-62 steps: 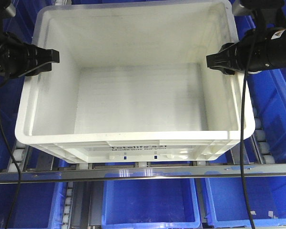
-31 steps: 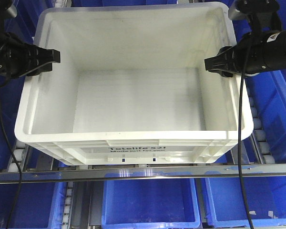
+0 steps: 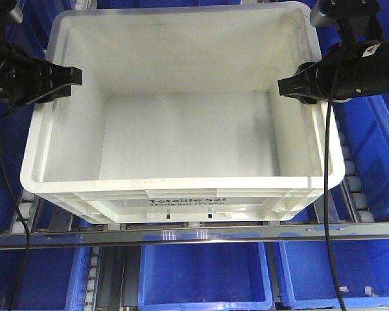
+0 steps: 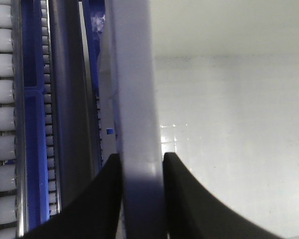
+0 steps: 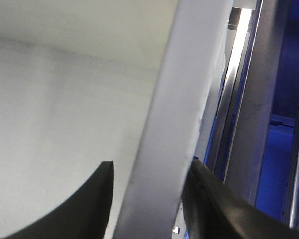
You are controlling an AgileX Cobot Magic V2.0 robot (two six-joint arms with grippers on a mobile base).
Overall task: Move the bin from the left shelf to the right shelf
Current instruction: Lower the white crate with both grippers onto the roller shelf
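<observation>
The white bin (image 3: 181, 129), printed "Totelife 521" on its near wall, sits on the roller shelf and is empty. My left gripper (image 3: 66, 76) straddles its left rim. In the left wrist view the left gripper (image 4: 143, 160) has both black fingers pressed tight on the rim (image 4: 134, 74). My right gripper (image 3: 298, 86) straddles the right rim. In the right wrist view the right gripper (image 5: 149, 169) has its outer finger (image 5: 209, 199) against the rim (image 5: 189, 74). Its inner finger (image 5: 89, 199) stands a small gap off the rim.
Blue plastic bins lie on the lower level (image 3: 204, 272) and on both sides, right (image 3: 376, 149) and left (image 3: 6, 181). A metal front rail (image 3: 194, 232) runs under the bin's near edge. White rollers (image 4: 2, 114) line the track beside the bin.
The bin and both grippers shifted slightly left and away about a second ago, showing more of the print. Nothing has moved since half a second ago.
</observation>
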